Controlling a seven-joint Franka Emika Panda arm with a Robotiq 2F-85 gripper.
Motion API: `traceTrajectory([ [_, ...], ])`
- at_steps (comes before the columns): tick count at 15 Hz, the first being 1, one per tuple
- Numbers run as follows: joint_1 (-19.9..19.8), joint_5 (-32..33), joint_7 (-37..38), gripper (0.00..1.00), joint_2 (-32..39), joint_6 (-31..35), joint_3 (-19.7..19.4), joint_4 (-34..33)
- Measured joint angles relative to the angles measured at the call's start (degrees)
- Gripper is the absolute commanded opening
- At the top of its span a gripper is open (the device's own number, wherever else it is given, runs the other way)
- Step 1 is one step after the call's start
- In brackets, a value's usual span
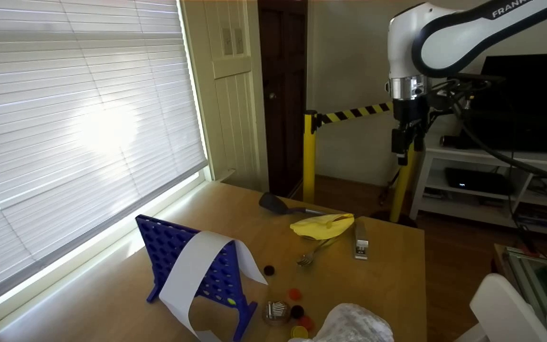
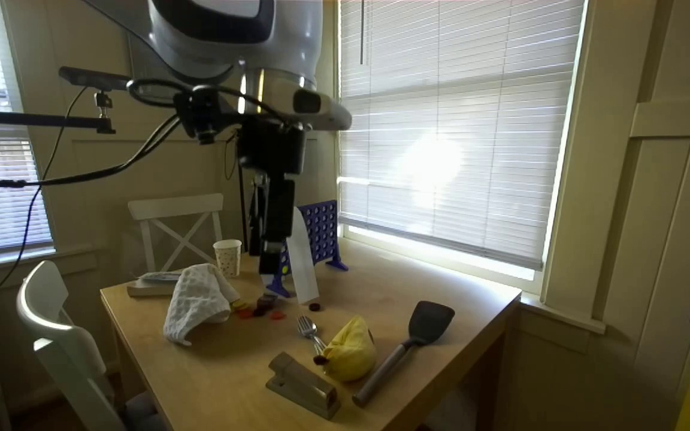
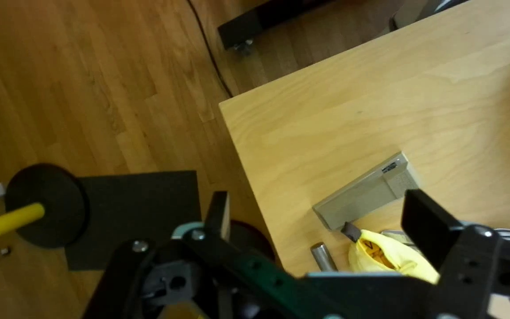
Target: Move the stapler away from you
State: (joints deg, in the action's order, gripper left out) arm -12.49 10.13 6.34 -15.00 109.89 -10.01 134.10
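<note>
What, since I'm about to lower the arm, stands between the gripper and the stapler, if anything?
Nothing visible stands between the gripper and the stapler. The yellow bundle lies close beside the stapler, its dark tip right at the stapler's edge; whether they touch, I can't tell.

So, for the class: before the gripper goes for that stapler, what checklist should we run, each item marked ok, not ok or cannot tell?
1. Gripper open: ok, jaws apart in the wrist view.
2. Stapler base-down on the table: ok.
3. Gripper down at the stapler: not ok, it hangs well above in both exterior views.
4. Yellow item not touching the stapler: cannot tell, its dark tip lies right by one corner.
5. Spatula clear of the stapler: ok, a gap shows in an exterior view.
</note>
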Motion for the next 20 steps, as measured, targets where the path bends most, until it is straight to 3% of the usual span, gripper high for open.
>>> traceTrajectory([
  [5,-0.1,-10.4,5.5,1.0,6.2,7.3,-2.2,3.3],
  [11,0.6,-23.3,8.2,1.0,10.9,31.5,-1.7,12.3],
  [20,0.8,-23.6,10.4,1.0,11.2,33.8,-1.5,13.6],
])
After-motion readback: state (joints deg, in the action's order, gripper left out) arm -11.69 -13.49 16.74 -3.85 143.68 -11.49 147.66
